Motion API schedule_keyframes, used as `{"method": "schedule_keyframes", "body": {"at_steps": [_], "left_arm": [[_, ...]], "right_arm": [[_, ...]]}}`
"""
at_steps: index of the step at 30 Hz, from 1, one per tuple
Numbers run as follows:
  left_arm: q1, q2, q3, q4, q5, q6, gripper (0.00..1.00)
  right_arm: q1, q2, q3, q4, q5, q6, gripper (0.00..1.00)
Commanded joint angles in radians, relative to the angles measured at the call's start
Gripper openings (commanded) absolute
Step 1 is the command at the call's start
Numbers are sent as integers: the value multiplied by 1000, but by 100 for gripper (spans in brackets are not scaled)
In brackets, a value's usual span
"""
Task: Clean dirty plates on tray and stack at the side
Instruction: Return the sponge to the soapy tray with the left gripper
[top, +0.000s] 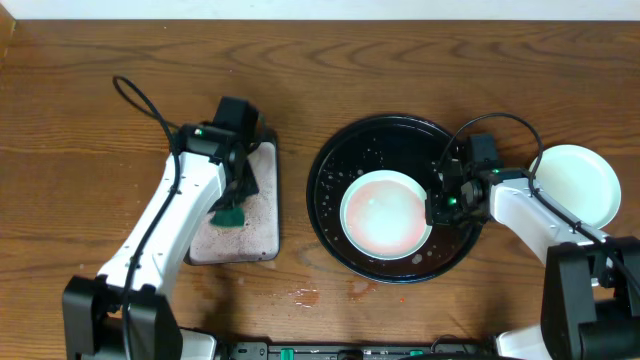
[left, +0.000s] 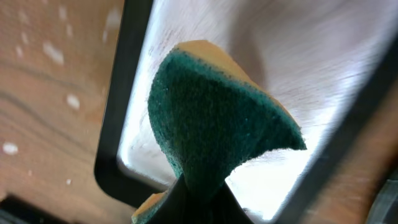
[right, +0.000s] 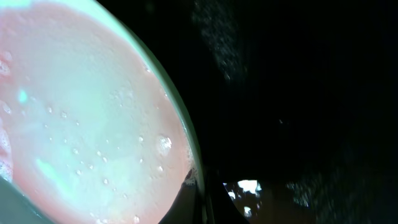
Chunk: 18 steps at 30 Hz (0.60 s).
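A pale mint plate (top: 385, 214) with pink soapy smears lies in the large round black tray (top: 335, 165). My right gripper (top: 437, 207) is shut on its right rim; the right wrist view shows the plate (right: 81, 118), the fingers (right: 200, 193) pinching its edge and the wet tray (right: 298, 93). A clean pale plate (top: 578, 183) lies on the wood at the far right. My left gripper (top: 237, 200) is shut on a green and yellow sponge (top: 231, 214), held over the small rectangular tray (top: 262, 232); the left wrist view shows the sponge (left: 217, 130) mid-frame, with the tray around it. A third plate is out of view.
The small rectangular black-rimmed tray (left: 118, 124) sits left of the round tray. Wet spots and a reddish smear (top: 360, 292) lie on the wood in front of the round tray. A black cable (top: 140, 100) loops behind the left arm.
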Motion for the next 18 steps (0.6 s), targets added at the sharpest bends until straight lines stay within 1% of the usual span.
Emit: {"method": "schedule_keyframes", "body": {"at_steps": [1, 3, 5, 6, 8, 9, 11, 12, 15, 18], "left_arm": [[46, -10, -19, 5, 71, 14, 12], [61, -27, -12, 5, 105, 17, 14], [67, -51, -7, 5, 143, 50, 17], [67, -70, -6, 5, 159, 64, 24], [66, -111, -6, 2, 174, 77, 35], [66, -134, -6, -2, 174, 78, 42], [66, -192, -6, -11, 174, 77, 53], [66, -252, -6, -15, 174, 77, 61], [66, -342, -6, -23, 174, 77, 70], [66, -428, -6, -31, 173, 77, 74]], "right_arm": [[13, -80, -1, -20, 65, 19, 1], [38, -138, -1, -25, 132, 20, 1], [78, -207, -1, -34, 241, 51, 1], [100, -240, -1, -42, 300, 72, 1], [155, -310, -1, -52, 424, 100, 1], [189, -346, -1, -53, 488, 106, 1], [249, -402, -1, -49, 598, 106, 1], [316, -453, -1, -44, 732, 106, 1], [403, -500, -1, -40, 924, 105, 1], [486, -526, -1, -41, 1065, 76, 1]]}}
